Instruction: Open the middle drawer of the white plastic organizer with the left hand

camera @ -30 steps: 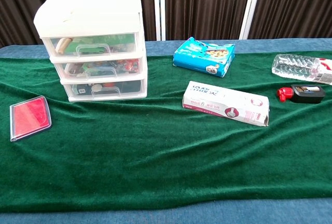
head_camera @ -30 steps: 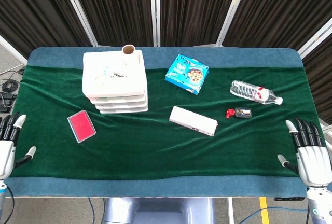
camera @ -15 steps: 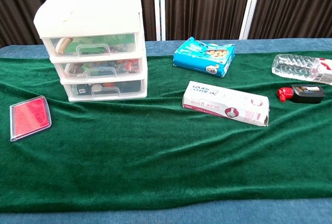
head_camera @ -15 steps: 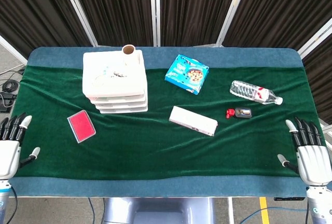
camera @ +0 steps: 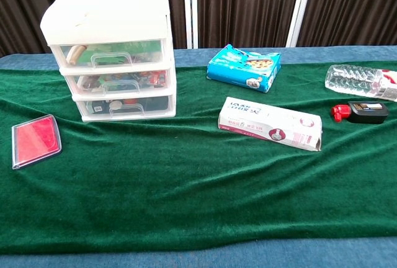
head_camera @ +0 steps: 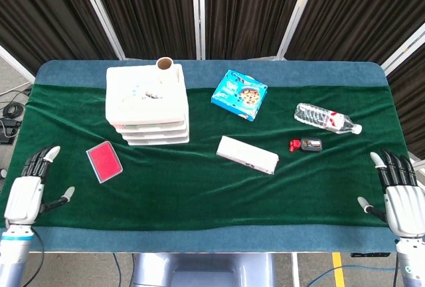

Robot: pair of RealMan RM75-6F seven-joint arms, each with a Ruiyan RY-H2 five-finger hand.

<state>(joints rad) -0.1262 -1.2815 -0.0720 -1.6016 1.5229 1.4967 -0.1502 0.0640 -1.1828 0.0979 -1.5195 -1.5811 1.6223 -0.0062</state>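
Note:
The white plastic organizer [head_camera: 147, 103] [camera: 110, 44] stands at the back left of the table with three clear drawers, all pushed in. Its middle drawer [camera: 120, 82] has a clear handle and small items inside. My left hand [head_camera: 28, 192] hovers at the table's front left corner, fingers spread, holding nothing, well short of the organizer. My right hand [head_camera: 399, 197] is at the front right corner, fingers spread and empty. Neither hand shows in the chest view.
A red flat case [head_camera: 104, 161] [camera: 35, 140] lies between the left hand and the organizer. A toothpaste box [head_camera: 247, 155], a blue snack pack [head_camera: 239, 94], a water bottle [head_camera: 327, 117] and a small black-and-red object [head_camera: 306, 144] lie to the right. A cardboard tube [head_camera: 165, 64] stands on top of the organizer.
My left hand has moved right and inward, over the table's front left corner. The right hand has hardly shifted. The organizer's drawers are unchanged.

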